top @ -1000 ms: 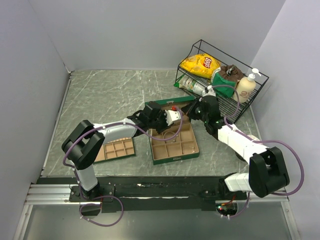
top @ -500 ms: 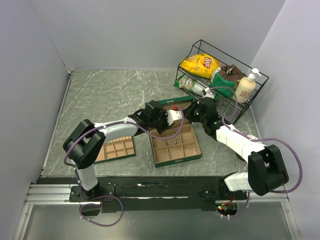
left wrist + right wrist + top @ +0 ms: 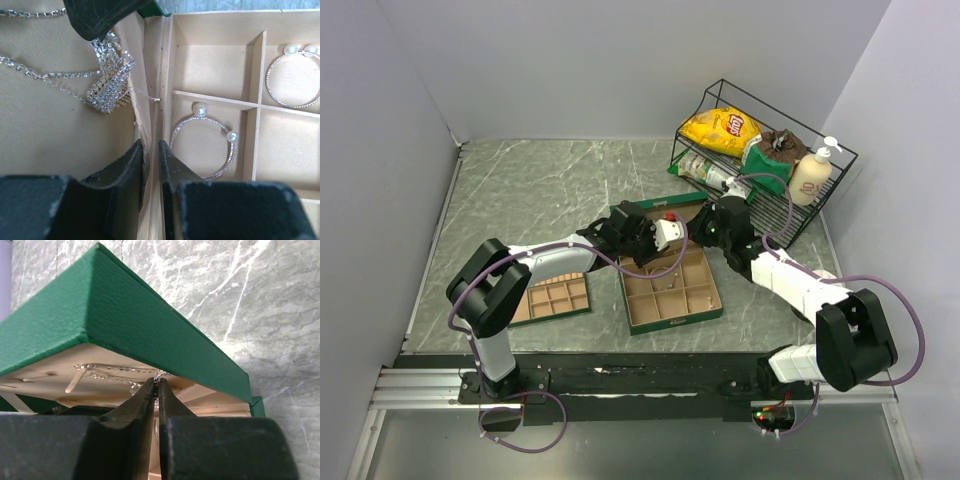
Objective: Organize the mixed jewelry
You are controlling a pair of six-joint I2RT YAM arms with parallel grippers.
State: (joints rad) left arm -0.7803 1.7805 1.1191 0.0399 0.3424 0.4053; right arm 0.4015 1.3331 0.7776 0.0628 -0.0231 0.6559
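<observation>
Sorted: two bangles (image 3: 200,108) in box (image 3: 215,65) compartments. Unsorted: chains (image 3: 107,85), pinched by the closed right gripper (image 3: 156,382). Left gripper (image 3: 151,148) clamps the box wall.

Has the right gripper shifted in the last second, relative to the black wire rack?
Yes. The right gripper has moved slightly down, toward the green box with tan compartments.

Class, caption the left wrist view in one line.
Left fingers pinch the box's inner wall, pearl-tipped bangles right, tangled sparkly chains left.
</observation>
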